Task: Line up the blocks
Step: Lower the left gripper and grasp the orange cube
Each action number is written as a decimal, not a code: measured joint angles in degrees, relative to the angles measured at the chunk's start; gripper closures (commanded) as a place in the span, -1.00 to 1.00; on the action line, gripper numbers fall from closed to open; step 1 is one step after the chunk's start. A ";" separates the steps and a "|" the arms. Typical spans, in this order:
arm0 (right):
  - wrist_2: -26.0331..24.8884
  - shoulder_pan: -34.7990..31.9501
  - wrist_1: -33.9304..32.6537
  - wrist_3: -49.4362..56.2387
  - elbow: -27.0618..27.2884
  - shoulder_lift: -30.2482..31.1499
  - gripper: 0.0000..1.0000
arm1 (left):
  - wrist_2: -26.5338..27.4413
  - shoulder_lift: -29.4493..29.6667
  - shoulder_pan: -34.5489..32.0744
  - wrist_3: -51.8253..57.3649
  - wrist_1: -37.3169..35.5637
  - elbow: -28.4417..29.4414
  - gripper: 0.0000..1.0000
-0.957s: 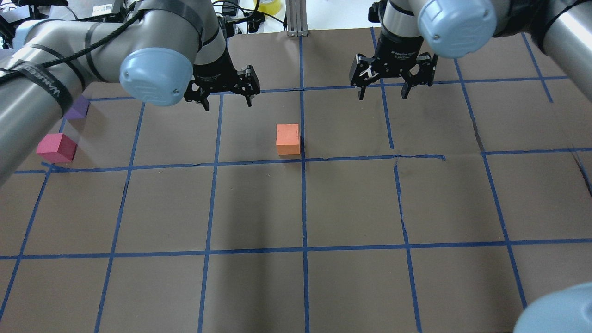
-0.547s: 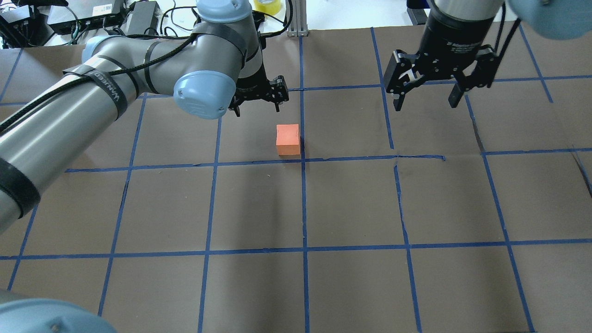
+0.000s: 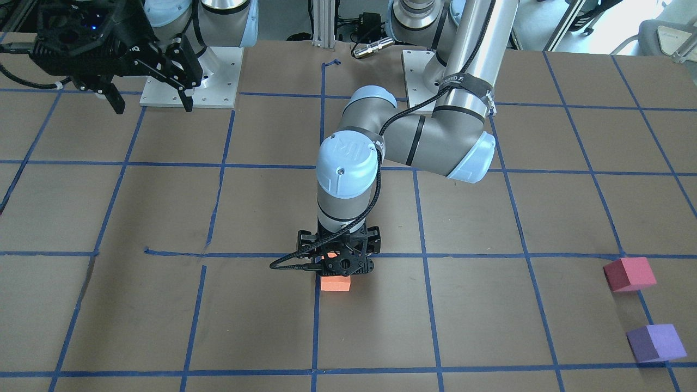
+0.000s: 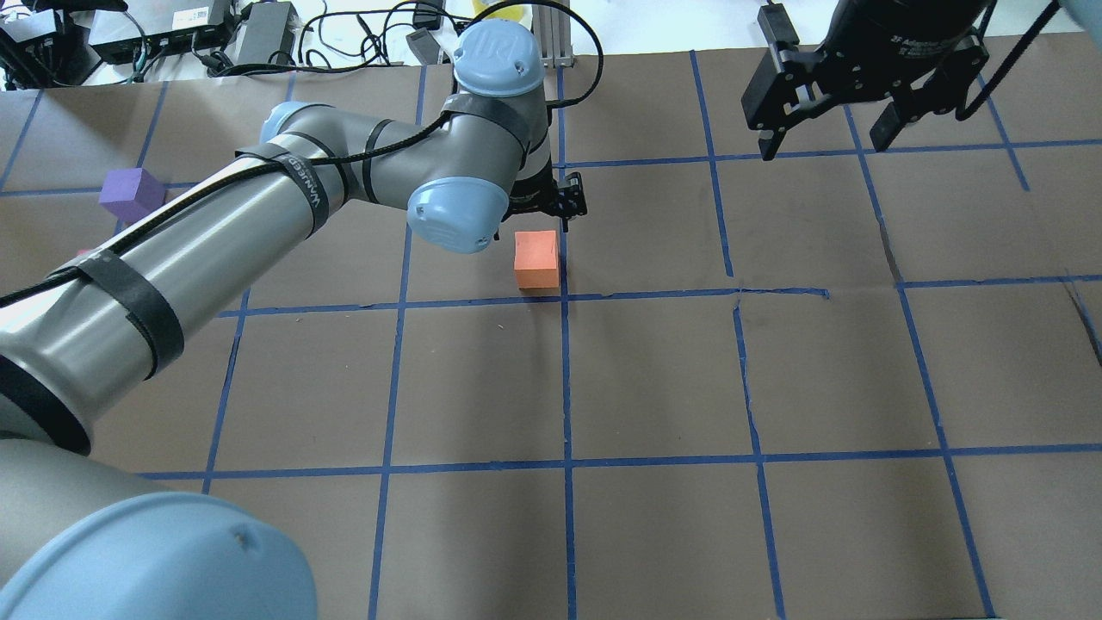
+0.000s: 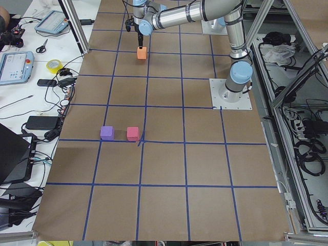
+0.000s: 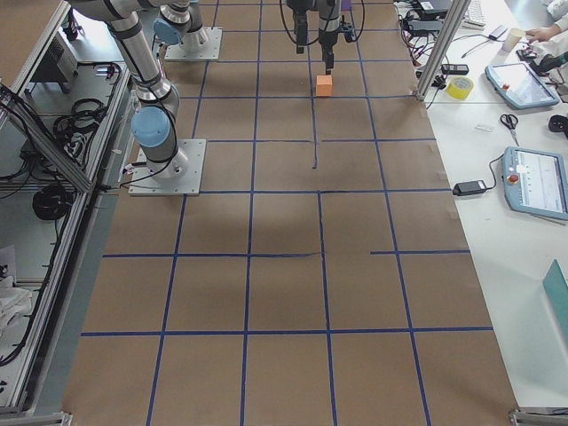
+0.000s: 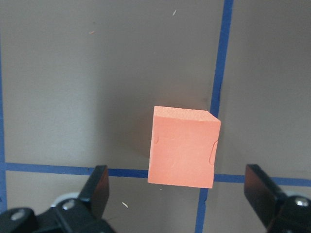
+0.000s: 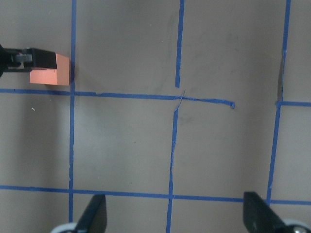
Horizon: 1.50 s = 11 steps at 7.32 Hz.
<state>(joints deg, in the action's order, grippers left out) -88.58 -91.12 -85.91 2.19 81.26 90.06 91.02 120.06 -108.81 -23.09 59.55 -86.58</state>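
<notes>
The orange block (image 4: pixel 537 259) sits on the brown table next to a blue tape crossing; it also shows in the front view (image 3: pixel 335 284). My left gripper (image 3: pixel 337 264) hangs open right over it. In the left wrist view the fingers (image 7: pixel 97 189) stand wide on either side of the orange block (image 7: pixel 184 147) without touching it. The reddish-pink block (image 3: pixel 629 274) and the purple block (image 3: pixel 655 343) lie far off on my left side. My right gripper (image 4: pixel 826 142) is open and empty, high at the back right.
The table is brown paper with a blue tape grid (image 4: pixel 566 465). My left arm (image 4: pixel 258 224) stretches across the left half and hides most of the reddish-pink block in the overhead view. Cables and boxes (image 4: pixel 172 30) lie beyond the far edge.
My left arm has swung right, bringing its open gripper over the orange block. My right gripper has moved right and toward the far edge. The blocks have not moved.
</notes>
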 measured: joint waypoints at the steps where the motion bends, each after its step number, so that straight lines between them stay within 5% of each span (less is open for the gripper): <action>1: 0.30 0.46 -2.35 0.69 -0.34 -1.24 -1.00 | 0.22 0.74 -0.27 -0.13 -0.27 0.01 -1.00; 6: 0.58 0.43 -4.08 1.21 0.63 -1.80 -1.00 | 0.48 5.51 -0.39 1.39 -0.65 -0.01 -0.90; 7: 0.41 0.42 -4.04 1.24 0.83 -1.68 -1.00 | 0.40 6.13 -0.38 1.50 -1.09 0.00 -0.63; 9: 0.19 0.42 -3.88 1.16 2.41 -1.55 -1.00 | 0.16 6.72 -0.38 1.62 -1.96 0.03 0.50; 11: -0.38 0.42 -3.74 1.20 3.54 -0.91 -1.00 | 0.07 6.67 -0.35 1.81 -2.36 0.14 0.79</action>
<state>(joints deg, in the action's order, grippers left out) -88.97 -90.70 -89.65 3.39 84.79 89.15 91.09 126.73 -109.16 -21.28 57.20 -86.44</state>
